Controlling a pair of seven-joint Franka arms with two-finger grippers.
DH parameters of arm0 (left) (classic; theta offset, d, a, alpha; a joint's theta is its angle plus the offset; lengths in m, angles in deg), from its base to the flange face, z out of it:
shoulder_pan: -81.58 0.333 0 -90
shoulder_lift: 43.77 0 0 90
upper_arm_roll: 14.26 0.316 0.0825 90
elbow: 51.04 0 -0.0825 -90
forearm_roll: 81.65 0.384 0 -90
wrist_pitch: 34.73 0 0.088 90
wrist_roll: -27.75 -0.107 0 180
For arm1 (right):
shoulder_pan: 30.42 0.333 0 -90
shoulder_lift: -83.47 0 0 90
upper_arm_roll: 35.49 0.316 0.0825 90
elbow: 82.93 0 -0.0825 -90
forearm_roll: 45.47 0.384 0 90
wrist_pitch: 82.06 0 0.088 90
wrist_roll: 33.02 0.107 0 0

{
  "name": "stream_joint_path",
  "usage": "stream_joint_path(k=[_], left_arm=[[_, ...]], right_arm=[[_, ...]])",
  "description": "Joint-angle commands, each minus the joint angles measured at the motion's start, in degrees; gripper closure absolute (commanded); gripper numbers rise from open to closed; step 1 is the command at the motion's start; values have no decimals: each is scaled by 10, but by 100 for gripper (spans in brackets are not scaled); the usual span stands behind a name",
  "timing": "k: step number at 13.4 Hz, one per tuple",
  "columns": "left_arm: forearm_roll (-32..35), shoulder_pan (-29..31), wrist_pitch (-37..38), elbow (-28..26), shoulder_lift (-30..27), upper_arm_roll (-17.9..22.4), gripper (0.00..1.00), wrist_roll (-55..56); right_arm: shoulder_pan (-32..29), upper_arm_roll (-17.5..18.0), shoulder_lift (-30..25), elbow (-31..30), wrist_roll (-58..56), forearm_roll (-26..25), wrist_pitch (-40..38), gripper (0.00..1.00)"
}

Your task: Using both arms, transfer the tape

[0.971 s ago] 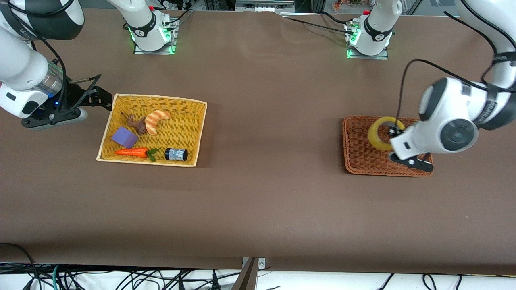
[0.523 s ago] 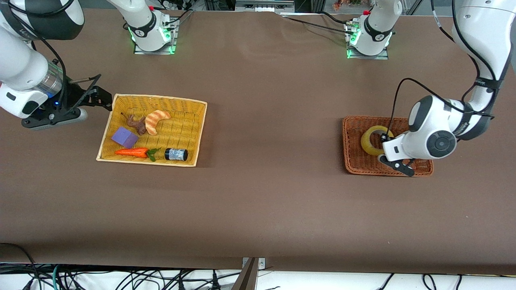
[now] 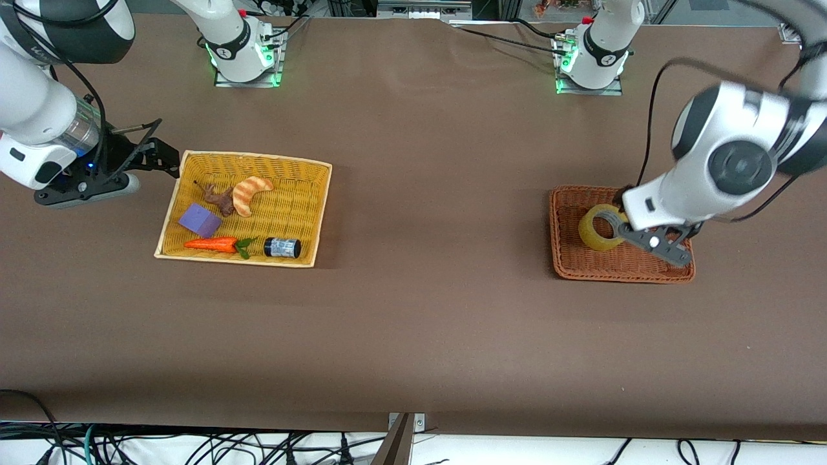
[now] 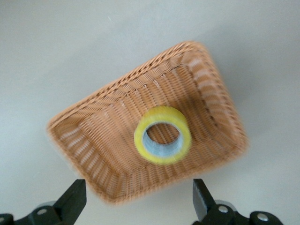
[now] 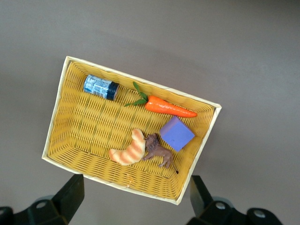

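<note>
— Since the earlier frame, what had moved?
— Nothing at the right gripper (image 3: 169, 157), which waited wide open and empty beside the yellow basket (image 3: 322, 213) (carrot, jar and toys inside). Only the left gripper (image 3: 621, 223) had risen and let go; its jaws stood wide apart, empty, over the tape (image 3: 599, 227) in the brown basket (image 3: 561, 252).
— The risk?
— Probably a fingertip clipping the tape while lifting
</note>
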State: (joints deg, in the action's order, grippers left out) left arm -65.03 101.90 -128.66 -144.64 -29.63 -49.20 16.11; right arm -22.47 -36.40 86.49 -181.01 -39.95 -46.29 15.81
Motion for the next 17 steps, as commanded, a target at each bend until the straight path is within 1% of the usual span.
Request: stream_joint_path(k=[1,2,3,4,5,6,8,9,10,11,13,17], left_arm=[[-37,11,106,135,-8,4,0,-7],[-59,31,112,154,-15,7,0,-7],[-93,46,111,150,-43,15,0,3],[-114,48,111,147,-47,38,0,33],[-134,33,104,136,-57,78,0,71],[-153,-4,89,105,-81,117,0,85],[-156,-105,12,25,-127,215,0,95],[-170,-143,-14,-2,-137,254,0,95],[-183,-175,-20,-13,-142,291,0,95],[-177,-202,-20,-16,-143,308,0,96],[-176,-205,-20,-32,-158,311,0,95],[-176,-201,-11,-25,-153,308,0,88]], right_arm=[[-2,1,-13,-3,-6,-5,-2,0],[-2,1,-13,-3,-7,-5,-4,0],[-2,1,-13,-4,-8,-5,-4,0],[-2,1,-13,-4,-8,-5,-4,0],[-2,1,-13,-4,-8,-5,-4,0],[-2,1,-13,-4,-8,-5,-4,0],[-2,1,-13,-4,-8,-5,-4,0],[-2,1,-13,-4,-8,-5,-4,0],[-2,1,-13,-4,-8,-6,-4,0],[-2,1,-13,-4,-8,-6,-4,0],[-2,1,-13,-4,-8,-5,-5,0],[-2,1,-13,-4,-8,-6,-4,0]])
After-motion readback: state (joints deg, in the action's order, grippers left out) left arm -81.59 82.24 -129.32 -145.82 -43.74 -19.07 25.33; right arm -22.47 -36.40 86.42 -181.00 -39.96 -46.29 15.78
